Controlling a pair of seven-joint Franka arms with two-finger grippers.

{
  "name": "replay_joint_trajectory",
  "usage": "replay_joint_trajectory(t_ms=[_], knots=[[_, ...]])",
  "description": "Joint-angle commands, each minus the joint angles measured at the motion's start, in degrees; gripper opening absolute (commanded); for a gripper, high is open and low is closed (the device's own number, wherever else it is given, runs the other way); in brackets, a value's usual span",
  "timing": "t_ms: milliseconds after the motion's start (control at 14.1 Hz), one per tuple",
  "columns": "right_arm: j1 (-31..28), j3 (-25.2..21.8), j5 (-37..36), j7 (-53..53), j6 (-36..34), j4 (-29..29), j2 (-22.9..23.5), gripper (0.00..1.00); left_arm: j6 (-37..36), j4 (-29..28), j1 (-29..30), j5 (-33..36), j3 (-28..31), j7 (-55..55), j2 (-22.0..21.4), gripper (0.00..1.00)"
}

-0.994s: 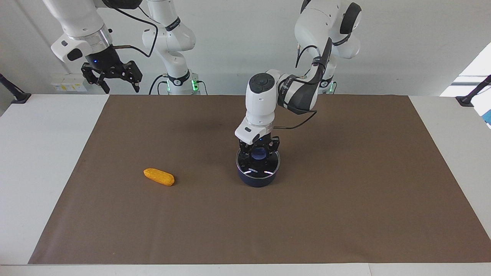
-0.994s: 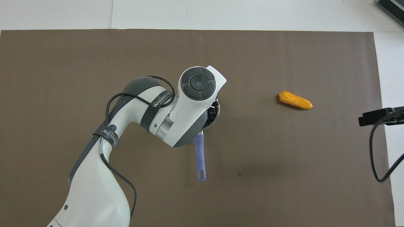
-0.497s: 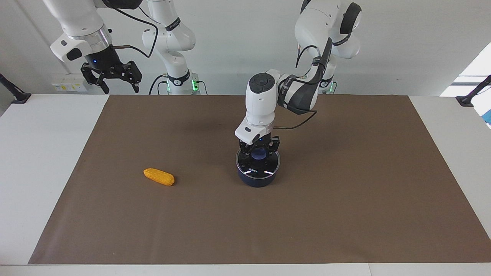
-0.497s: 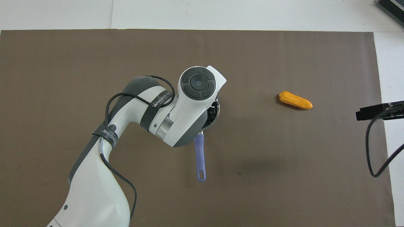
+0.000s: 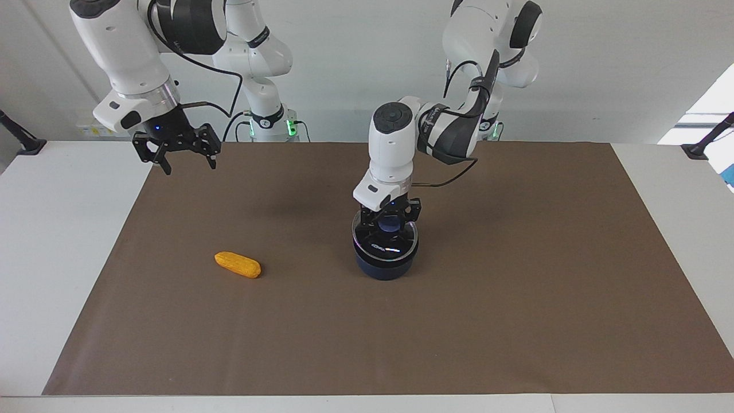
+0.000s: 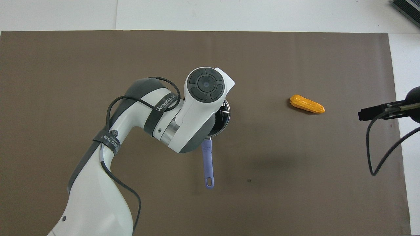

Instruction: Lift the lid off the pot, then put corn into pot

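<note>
The dark navy pot [image 5: 385,265] stands mid-mat; its blue-violet handle [image 6: 207,164] points toward the robots. My left gripper [image 5: 390,221] is shut on the blue knob of the glass lid [image 5: 385,244] and holds the lid level, a little above the pot's rim. In the overhead view the left arm hides most of the pot and lid; only an edge of the lid [image 6: 226,118] shows. The yellow-orange corn [image 5: 237,265] lies on the mat toward the right arm's end, also in the overhead view [image 6: 307,104]. My right gripper [image 5: 183,154] is open and empty, up in the air over the mat's right side in the overhead view.
A brown mat [image 5: 516,321] covers most of the white table [image 5: 57,229]. Nothing else lies on the mat.
My left gripper has risen a little with the lid, which now stands off the pot. My right gripper has come down and moved in over the mat's side, toward the corn.
</note>
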Motion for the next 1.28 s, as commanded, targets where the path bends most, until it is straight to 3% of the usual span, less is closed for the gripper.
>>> replay_joint_trajectory(t_ms=[0,426,639,923,1206], knots=[[-0.2,0.12,0.02,-4.34,4.38,-0.26,2.9,1.0,-1.66,0.26,0.19,0.09,0.14,-0.16,-1.31,0.12],[0.15,0.2,0.02,-16.29,19.68,-0.53,15.29,1.0,-5.44,2.02,0.36,0.96,0.67,-0.24,-3.94,0.05],[1.2,0.55,1.24,-31.97,22.57,-1.57,19.86,1.0,-5.53,1.41,2.55,0.7,1.55,-0.16,-5.45,0.05],[1.91,0.55,1.33,-53.35,29.17,-4.57,23.91,1.0,-5.35,-2.45,6.68,1.22,1.64,2.12,-7.03,0.05],[2.0,0.55,1.33,-59.28,30.06,-5.88,25.06,1.0,-4.83,-5.88,11.86,2.63,1.64,7.82,-8.26,0.05]])
